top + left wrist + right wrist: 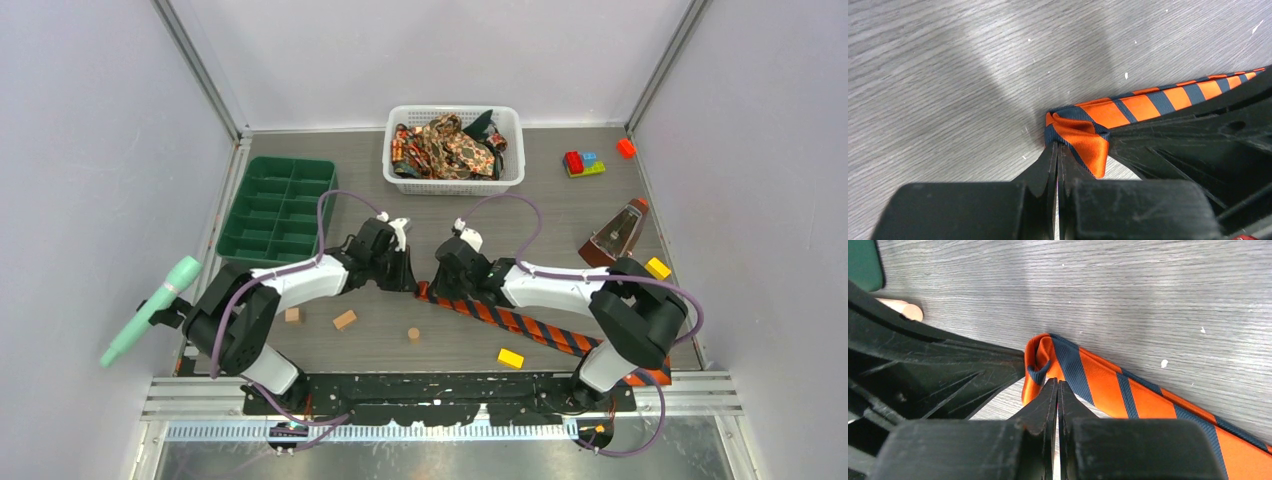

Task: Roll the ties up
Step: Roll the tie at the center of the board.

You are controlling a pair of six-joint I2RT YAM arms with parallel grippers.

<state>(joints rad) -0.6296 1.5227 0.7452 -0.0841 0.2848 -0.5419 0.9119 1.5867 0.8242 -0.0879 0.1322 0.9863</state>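
Observation:
An orange tie with dark diagonal stripes [520, 322] lies slanted on the grey table, running from the centre to the front right edge. Its left end is folded over into a small curl [1083, 135] [1040, 360]. My left gripper [405, 280] [1057, 146] is shut, pinching the curl's edge from one side. My right gripper [440, 285] [1057, 384] is shut on the same folded end from the other side. The two grippers nearly touch. More ties [450, 148], paisley and dark green, lie piled in the white basket [452, 186] at the back.
A green compartment tray [275, 205] stands at the back left. Wooden blocks [344, 319] and a yellow block [510, 358] lie near the front. A metronome [615, 235] and coloured bricks [583, 163] are on the right. A mint-green tool [150, 310] hangs off the left edge.

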